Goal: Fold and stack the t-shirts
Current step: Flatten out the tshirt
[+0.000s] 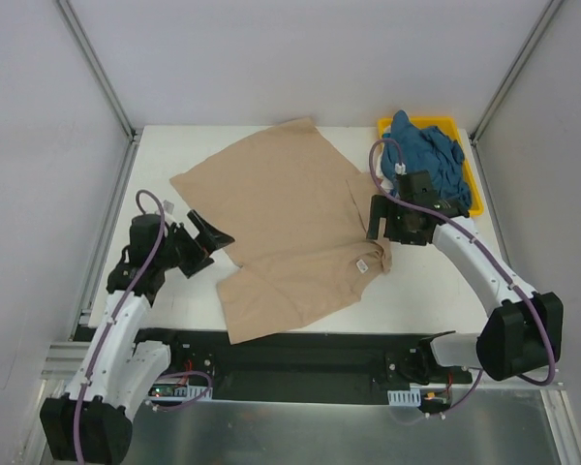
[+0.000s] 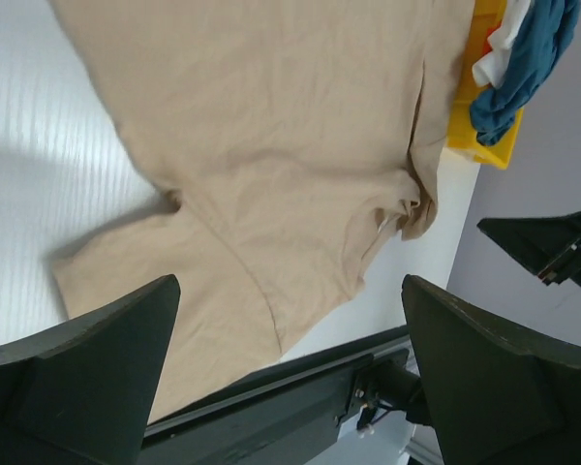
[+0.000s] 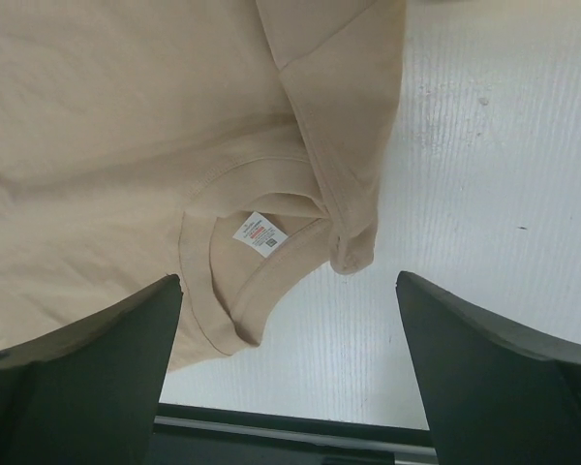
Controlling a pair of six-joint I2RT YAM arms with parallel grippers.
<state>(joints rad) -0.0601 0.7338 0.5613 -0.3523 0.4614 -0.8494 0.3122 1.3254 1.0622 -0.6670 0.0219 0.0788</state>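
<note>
At least three shirts: one tan t-shirt (image 1: 281,223) spread at centre frame, one teal t-shirt (image 1: 428,155) and one white t-shirt heaped in the single yellow tray (image 1: 426,121), upper right. The left gripper (image 1: 218,247) and right gripper (image 1: 373,221) both gape, empty.

T-shirts: at least 3. 1 tan t-shirt (image 1: 281,223) at ctr of frame, 1 teal t-shirt (image 1: 426,155) and 1 white t-shirt upper right. Yellow tray (image 1: 441,121): 1. White neck label (image 3: 259,233): 1. Grippers: 2, left gripper (image 1: 211,231) left of ctr, right gripper (image 1: 373,223) right of ctr. Table (image 1: 174,155): 1.
</note>
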